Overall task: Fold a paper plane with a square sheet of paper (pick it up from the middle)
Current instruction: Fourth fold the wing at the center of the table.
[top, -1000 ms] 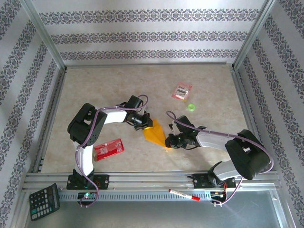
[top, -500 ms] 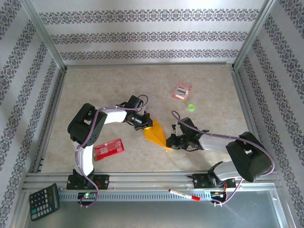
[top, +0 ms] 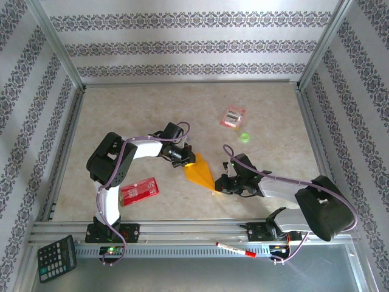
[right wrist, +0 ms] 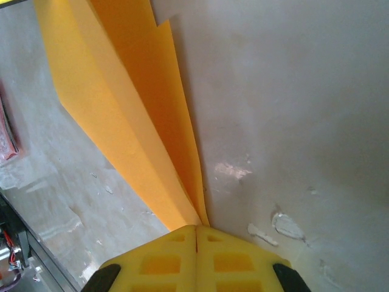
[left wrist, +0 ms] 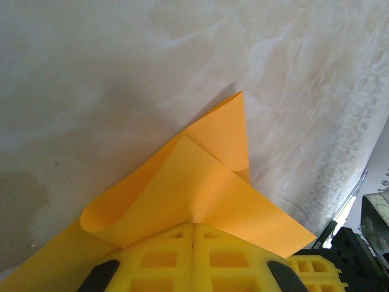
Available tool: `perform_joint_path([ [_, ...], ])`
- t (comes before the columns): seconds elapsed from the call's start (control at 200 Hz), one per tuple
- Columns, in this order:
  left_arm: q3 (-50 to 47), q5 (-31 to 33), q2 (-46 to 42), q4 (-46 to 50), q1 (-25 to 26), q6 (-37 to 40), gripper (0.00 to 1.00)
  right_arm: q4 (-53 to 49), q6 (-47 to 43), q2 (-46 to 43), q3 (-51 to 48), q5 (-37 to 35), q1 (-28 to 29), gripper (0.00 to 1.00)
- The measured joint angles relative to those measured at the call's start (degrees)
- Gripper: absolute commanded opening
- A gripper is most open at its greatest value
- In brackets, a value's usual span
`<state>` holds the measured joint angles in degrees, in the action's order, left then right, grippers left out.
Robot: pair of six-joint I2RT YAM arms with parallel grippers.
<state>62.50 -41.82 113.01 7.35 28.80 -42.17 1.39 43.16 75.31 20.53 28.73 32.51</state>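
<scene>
Left gripper [top: 189, 159] pinched shut on the wide end of the paper plane [top: 199, 173], right gripper [top: 217, 186] clamped on its pointed tip, mid-table. Late folding, I reckon; next I must press that centre crease flat without tearing.

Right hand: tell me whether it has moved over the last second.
Yes, slightly: the right hand has drifted toward the near rail, away from the green object, still shut on the folded orange paper.
</scene>
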Motion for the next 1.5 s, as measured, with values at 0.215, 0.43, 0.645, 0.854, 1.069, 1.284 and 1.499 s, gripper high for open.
perform_joint_path([
  [0.215, 0.2, -0.2, 0.2, 0.2, 0.0, 0.1, 0.0, -2.0, 0.9, -2.8, -1.1, -1.3, 0.8, 0.0],
  [0.43, 0.3, 0.0, 0.2, 0.4, 0.0, 0.3, 0.0, -6.2, 1.7, -6.2, -1.7, -2.1, 1.1, 0.0],
  [0.645, 0.5, 0.3, 0.3, 0.4, 0.0, 0.4, 0.0, -15.0, 1.6, -12.4, -0.6, -2.6, 1.9, 0.0],
  [0.854, 0.5, 0.3, 0.3, 0.4, 0.0, 0.4, 0.0, -14.7, 0.5, -9.2, 6.8, -2.5, 4.3, 0.0],
  [1.069, 0.5, 0.3, 0.3, 0.4, 0.0, 0.4, 0.0, -12.8, -2.6, 3.1, 13.3, -2.6, 4.4, 0.0],
  [1.284, 0.5, 0.3, 0.3, 0.4, 0.0, 0.4, 0.0, -11.6, -5.7, 10.3, 15.5, -2.2, 2.1, 0.0],
  [1.499, 0.6, 0.3, 0.3, 0.4, 0.0, 0.4, 0.0, -10.9, -6.8, 12.1, 15.4, -1.0, 0.6, 0.0],
])
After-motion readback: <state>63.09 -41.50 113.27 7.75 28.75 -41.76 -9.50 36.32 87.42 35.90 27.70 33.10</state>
